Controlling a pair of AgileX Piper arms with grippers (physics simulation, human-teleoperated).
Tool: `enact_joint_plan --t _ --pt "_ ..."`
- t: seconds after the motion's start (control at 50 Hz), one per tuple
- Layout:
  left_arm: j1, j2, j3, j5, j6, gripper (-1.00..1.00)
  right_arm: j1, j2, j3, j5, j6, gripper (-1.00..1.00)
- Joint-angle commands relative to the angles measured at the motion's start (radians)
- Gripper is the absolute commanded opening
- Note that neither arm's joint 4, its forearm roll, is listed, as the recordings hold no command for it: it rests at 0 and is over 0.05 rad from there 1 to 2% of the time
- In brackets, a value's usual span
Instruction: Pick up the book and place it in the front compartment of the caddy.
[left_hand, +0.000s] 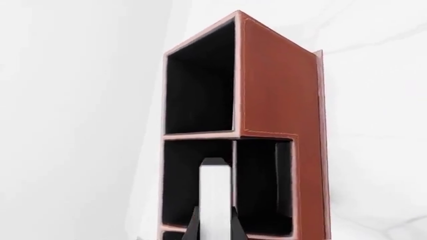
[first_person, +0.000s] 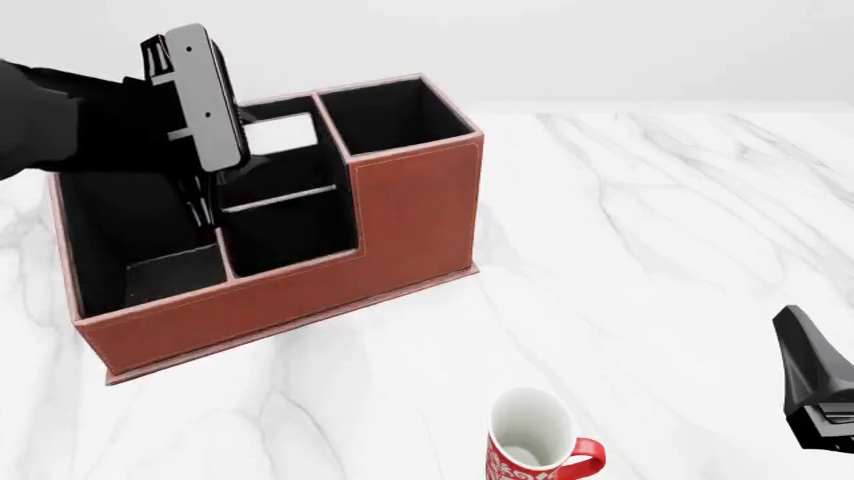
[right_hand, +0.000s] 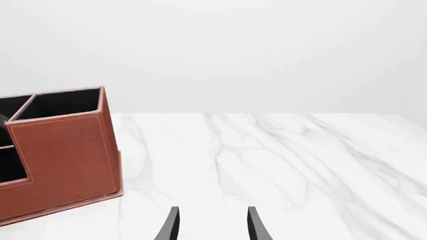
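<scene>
The book (left_hand: 215, 192) shows in the left wrist view as a white page edge with a black end. It stands upright between the fingers of my left gripper (left_hand: 213, 222), which is shut on it. It hangs over the caddy (left_hand: 280, 85), by the divider between its two small middle compartments. From the front, the left gripper (first_person: 200, 205) reaches down into the reddish-brown caddy (first_person: 400, 220) from the upper left, and the arm hides most of the book. My right gripper (right_hand: 212, 225) is open and empty, low at the right (first_person: 814, 390), well away from the caddy (right_hand: 67, 155).
A red-and-white mug (first_person: 534, 445) stands upright on the marble table (first_person: 641, 250) near the front edge, between the caddy and the right gripper. The caddy's tall compartment (first_person: 394, 105) rises at its right end.
</scene>
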Motion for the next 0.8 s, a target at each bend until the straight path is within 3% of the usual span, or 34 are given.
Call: enact_joint_plan --t 0.02,0.32,0.8 --pt "0.034 -0.011 -0.019 -0.035 0.015 -1.0 -0.004 -0.002 0.001 0.0 -0.001 1.0" --pt "0.036 0.038 -0.043 -0.053 -0.022 -1.0 -0.004 -0.002 0.001 0.0 -0.001 1.0" --pt "0.051 0.088 -0.036 -0.101 0.0 -1.0 -0.004 -0.002 0.001 0.0 -0.001 1.0"
